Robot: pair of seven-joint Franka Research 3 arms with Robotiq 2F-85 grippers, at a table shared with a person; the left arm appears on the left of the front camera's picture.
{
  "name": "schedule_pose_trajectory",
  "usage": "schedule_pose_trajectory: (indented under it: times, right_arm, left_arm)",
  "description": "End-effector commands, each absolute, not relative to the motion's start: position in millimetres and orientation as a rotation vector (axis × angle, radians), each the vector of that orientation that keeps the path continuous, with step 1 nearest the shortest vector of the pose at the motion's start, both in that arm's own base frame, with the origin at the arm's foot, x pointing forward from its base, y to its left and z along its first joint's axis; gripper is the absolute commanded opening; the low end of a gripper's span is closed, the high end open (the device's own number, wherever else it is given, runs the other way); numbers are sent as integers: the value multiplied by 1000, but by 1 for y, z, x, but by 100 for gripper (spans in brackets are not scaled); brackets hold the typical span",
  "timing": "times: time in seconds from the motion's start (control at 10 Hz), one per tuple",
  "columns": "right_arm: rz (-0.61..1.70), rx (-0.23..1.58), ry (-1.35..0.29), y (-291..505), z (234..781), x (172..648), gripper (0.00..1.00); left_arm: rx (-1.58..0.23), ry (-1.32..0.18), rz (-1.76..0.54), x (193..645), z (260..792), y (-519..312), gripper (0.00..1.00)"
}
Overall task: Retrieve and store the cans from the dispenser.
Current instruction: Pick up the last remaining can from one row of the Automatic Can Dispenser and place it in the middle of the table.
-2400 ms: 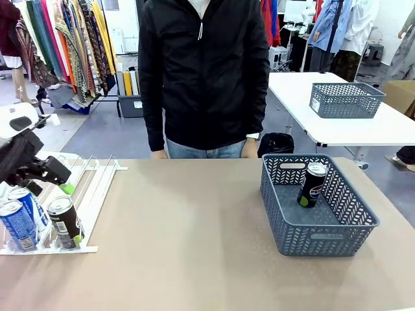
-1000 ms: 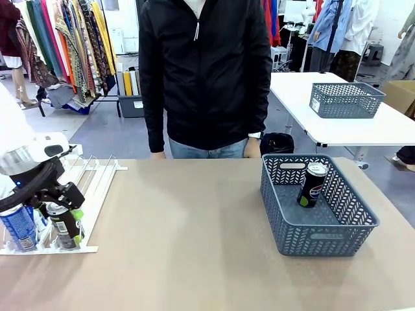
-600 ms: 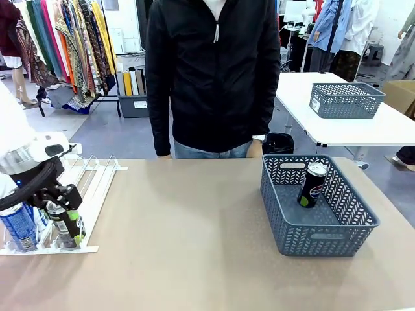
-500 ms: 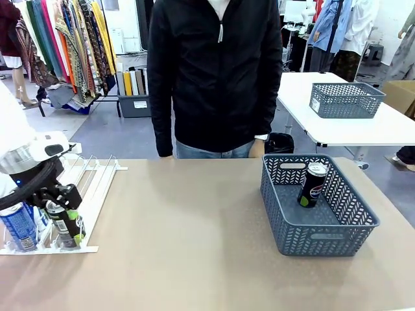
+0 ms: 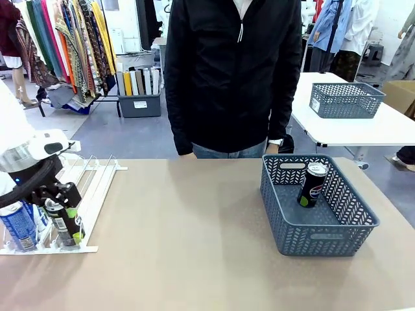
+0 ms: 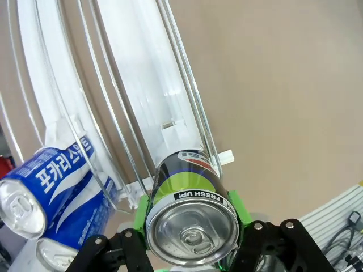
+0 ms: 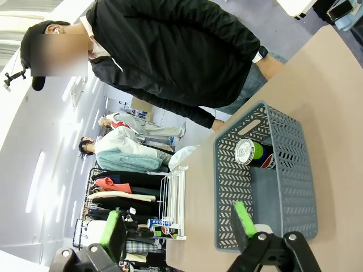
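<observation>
We find the left gripper with its pads clamped on a black can from nine and three o'clock. The can sits at the front stop of the dispenser, with blue cans beside it at nine o'clock. We judge the grasp made and the lift not yet begun. Next, the can must rise clear of stop and rails, then cross to the basket, well apart at three o'clock, where a second can stands. The right gripper is empty, its fingers apart.
</observation>
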State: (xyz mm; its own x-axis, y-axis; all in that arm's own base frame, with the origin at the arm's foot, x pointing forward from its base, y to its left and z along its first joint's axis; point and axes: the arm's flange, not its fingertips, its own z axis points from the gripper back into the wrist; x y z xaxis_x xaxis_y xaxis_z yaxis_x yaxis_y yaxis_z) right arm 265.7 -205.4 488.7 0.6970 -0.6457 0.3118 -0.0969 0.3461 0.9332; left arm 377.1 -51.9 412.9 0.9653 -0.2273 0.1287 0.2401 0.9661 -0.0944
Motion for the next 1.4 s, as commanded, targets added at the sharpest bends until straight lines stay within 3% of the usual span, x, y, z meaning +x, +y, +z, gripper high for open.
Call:
schedule_pose_trajectory:
  times: [0.0,0.5,0.7,0.8,0.9,1.3]
  right_arm:
    - [-386,1196,-785,-206,490,269,100]
    - [-386,1196,-785,-206,490,269,100]
    - [-386,1196,-785,-206,490,269,100]
    - [-386,1196,-785,-206,490,269,100]
    - [-386,1196,-785,-206,490,269,100]
    - [-386,1196,-785,-206,490,269,100]
  left_arm:
    - [-111,-199,-226,334,454,-48,0]
    - [-174,-418,-151,270,615,-14,0]
    - [-265,-461,-63,265,630,3,0]
    - [-356,-396,-120,266,627,14,0]
    - [-199,-446,-115,254,634,0,0]
    - [-237,-434,-132,269,629,-18,0]
